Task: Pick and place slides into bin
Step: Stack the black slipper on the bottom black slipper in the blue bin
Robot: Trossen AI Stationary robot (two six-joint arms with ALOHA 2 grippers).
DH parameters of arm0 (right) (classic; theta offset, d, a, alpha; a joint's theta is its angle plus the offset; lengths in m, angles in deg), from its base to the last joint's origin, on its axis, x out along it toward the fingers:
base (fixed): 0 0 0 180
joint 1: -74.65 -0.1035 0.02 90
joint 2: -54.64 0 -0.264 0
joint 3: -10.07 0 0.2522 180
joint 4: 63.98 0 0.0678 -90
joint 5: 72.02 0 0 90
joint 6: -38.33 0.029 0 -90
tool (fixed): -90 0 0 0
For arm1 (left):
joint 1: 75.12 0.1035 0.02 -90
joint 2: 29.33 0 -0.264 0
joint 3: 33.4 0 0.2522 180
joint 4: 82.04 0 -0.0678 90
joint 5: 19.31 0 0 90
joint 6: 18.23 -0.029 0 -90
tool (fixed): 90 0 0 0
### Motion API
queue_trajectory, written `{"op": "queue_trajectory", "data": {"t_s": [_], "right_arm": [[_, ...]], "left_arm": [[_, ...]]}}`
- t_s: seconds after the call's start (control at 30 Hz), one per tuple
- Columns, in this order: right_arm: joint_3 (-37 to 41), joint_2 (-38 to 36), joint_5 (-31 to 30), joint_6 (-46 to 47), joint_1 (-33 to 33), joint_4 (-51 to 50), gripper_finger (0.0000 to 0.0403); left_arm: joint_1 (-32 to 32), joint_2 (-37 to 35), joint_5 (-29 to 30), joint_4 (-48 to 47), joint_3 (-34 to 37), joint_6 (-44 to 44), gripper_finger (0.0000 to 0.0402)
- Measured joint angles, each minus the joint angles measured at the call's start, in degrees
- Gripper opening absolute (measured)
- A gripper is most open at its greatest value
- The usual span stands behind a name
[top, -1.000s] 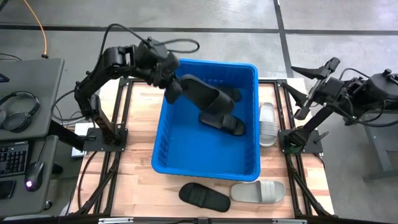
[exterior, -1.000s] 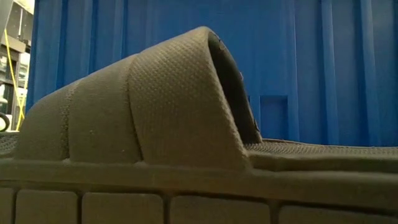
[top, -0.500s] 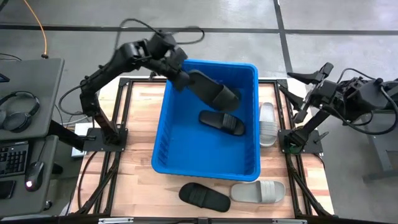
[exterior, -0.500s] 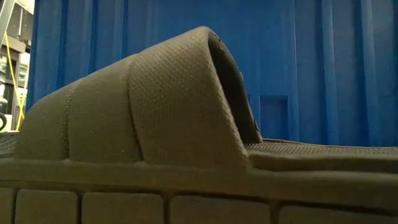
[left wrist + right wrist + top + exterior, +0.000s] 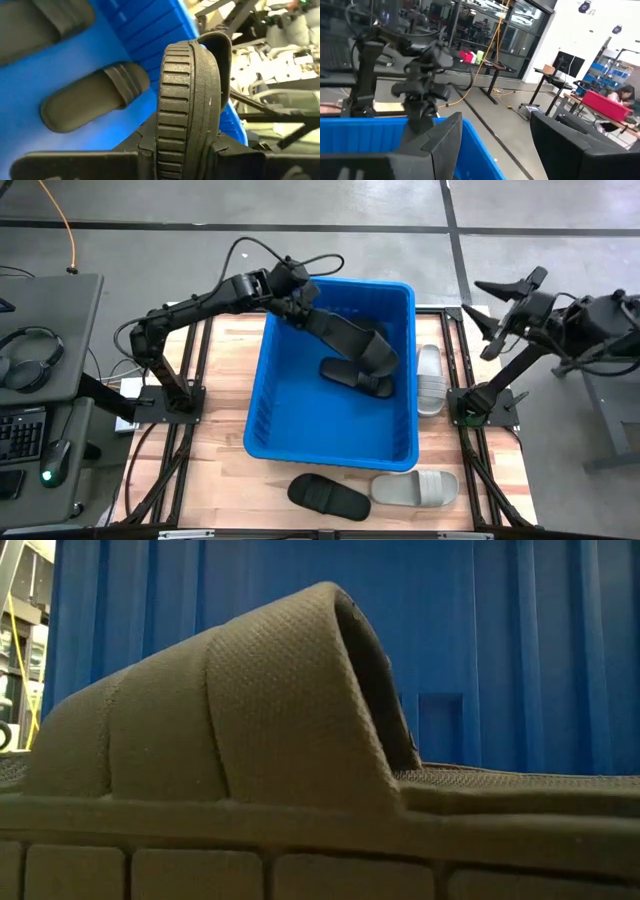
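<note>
Nearby, two grey slides (image 5: 430, 378) outside bin (image 5: 405, 370)

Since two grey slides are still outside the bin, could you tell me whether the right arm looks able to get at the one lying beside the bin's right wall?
Probably yes. The right claw is open and empty, raised just off that side, and the grey slide lies uncovered between the bin and the arm's base.
</note>
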Motion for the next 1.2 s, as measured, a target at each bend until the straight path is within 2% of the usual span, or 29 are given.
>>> {"op": "queue_trajectory", "data": {"t_s": [0.33,0.53,1.07,1.2], "right_arm": [[0.0,-0.8,2.4,4.1,2.3,0.1,0.0225],[0.1,0.7,3.8,4.6,3.6,0.0,0.0225],[0.1,1.7,6.9,6.0,5.7,-0.3,0.0224],[0.1,1.7,6.9,6.0,5.7,-0.5,0.0224]], "left_arm": [[-0.9,1.5,2.2,1.3,2.2,7.1,0.0058],[-1.6,4.2,-1.3,2.2,2.3,10.0,0.0057],[-1.2,5.8,-0.5,1.5,2.2,15.2,0.0057],[-1.7,6.6,-3.2,0.5,2.3,17.6,0.0057]]}}
